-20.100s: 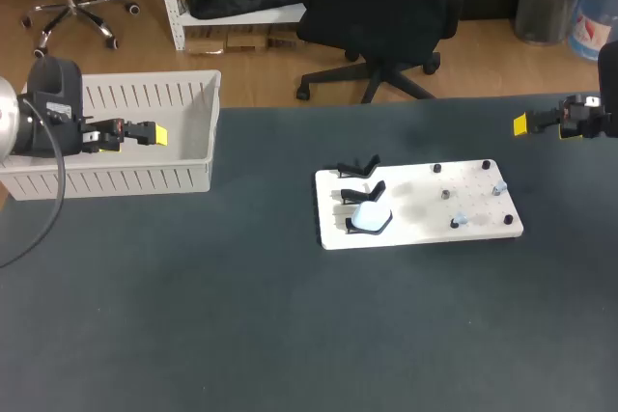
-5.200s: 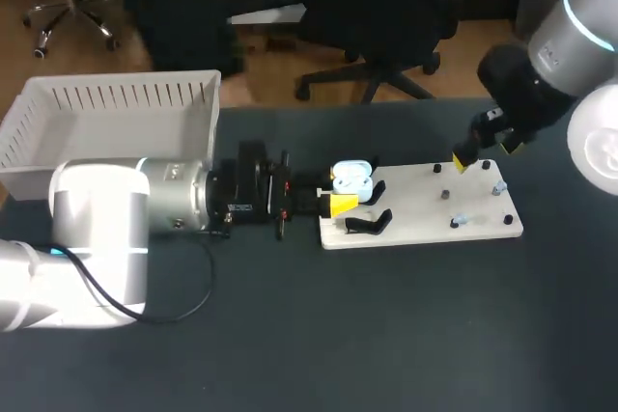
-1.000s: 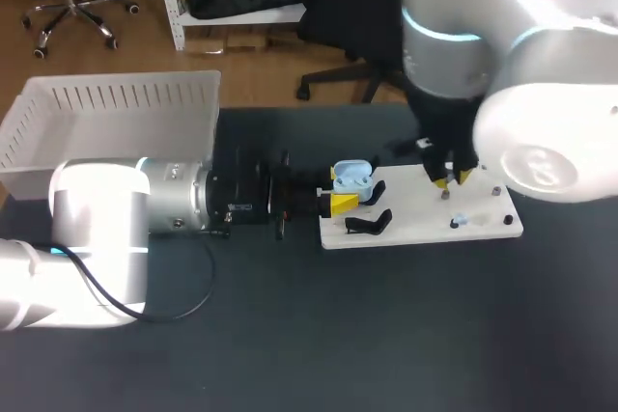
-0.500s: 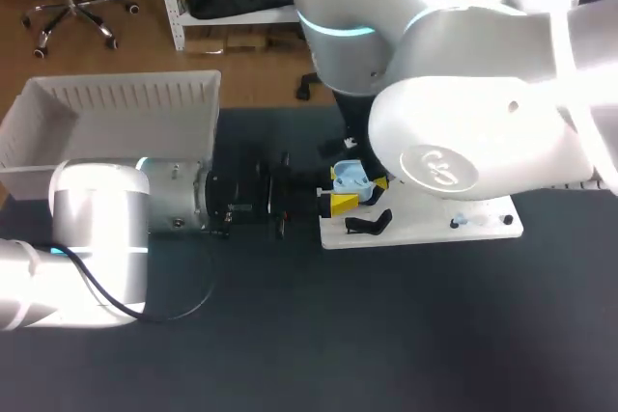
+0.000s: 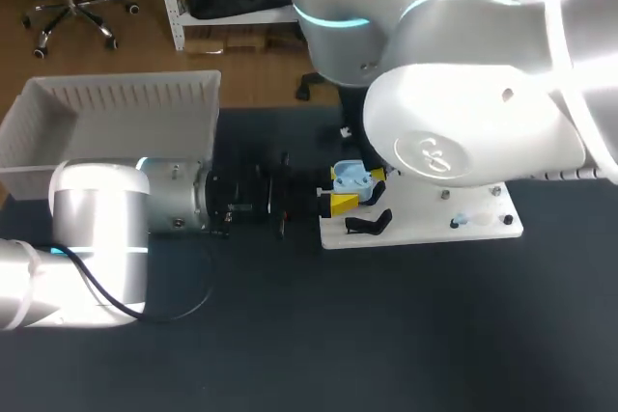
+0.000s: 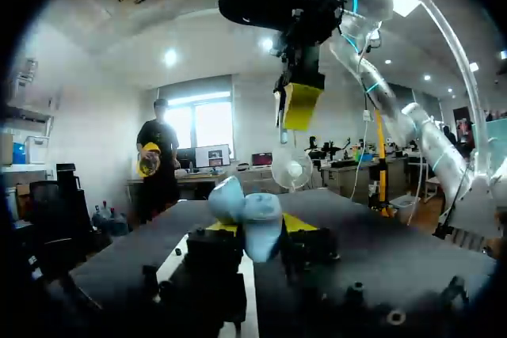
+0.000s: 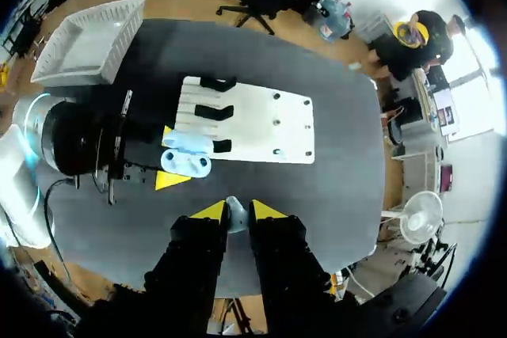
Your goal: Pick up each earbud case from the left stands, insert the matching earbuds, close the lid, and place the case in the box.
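Dark tabletop (image 5: 290, 335): left pincer (image 6: 258, 229) clamps the open earbud case (image 5: 354, 178). Right pincer (image 7: 235, 213) above grips an earbud (image 7: 235, 225).

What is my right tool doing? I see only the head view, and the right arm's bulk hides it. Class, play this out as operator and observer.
Observer: The right wrist view shows the right tool shut on a small pale earbud.
Operator: Where is it relative to the case?
Observer: In the left wrist view it hangs above the open earbud case, not touching it.
Operator: Is the case gripped on both sides?
Observer: Yes. The right wrist view shows the left tool with a yellow tip on either side of it.
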You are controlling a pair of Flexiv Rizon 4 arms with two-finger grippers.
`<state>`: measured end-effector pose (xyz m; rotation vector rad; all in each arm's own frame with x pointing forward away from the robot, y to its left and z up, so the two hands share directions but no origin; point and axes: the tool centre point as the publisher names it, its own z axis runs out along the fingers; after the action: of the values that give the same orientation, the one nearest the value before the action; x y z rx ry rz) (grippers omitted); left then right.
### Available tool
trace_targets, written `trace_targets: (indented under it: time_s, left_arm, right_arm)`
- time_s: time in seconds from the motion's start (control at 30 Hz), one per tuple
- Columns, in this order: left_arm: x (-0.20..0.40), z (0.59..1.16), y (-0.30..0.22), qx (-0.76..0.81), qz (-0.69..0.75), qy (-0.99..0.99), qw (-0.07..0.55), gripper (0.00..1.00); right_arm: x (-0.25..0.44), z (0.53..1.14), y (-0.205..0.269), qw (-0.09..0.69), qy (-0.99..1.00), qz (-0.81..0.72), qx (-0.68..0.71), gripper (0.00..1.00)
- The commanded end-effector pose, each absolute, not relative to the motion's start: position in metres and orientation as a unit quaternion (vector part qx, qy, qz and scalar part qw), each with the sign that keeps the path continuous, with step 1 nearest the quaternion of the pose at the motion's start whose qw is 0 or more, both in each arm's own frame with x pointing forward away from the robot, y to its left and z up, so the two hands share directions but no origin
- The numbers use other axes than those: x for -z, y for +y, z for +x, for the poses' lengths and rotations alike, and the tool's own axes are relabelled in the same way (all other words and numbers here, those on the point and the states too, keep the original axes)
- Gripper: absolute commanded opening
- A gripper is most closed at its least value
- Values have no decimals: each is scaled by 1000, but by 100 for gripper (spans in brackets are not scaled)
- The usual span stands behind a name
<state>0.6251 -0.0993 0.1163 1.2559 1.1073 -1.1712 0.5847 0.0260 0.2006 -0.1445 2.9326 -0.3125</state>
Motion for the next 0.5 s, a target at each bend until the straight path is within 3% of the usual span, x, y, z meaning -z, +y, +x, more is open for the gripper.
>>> trace_targets:
  time_s: [0.03, 0.5]
  left_arm:
    - [-115, 623, -100, 487, 523, 462, 526, 0]
    - [-115, 623, -100, 487, 523, 462, 526, 0]
  right_arm:
    - [-218, 592, 41, 100, 977, 162, 100, 0]
    - [-197, 596, 45, 105, 969, 216, 59, 0]
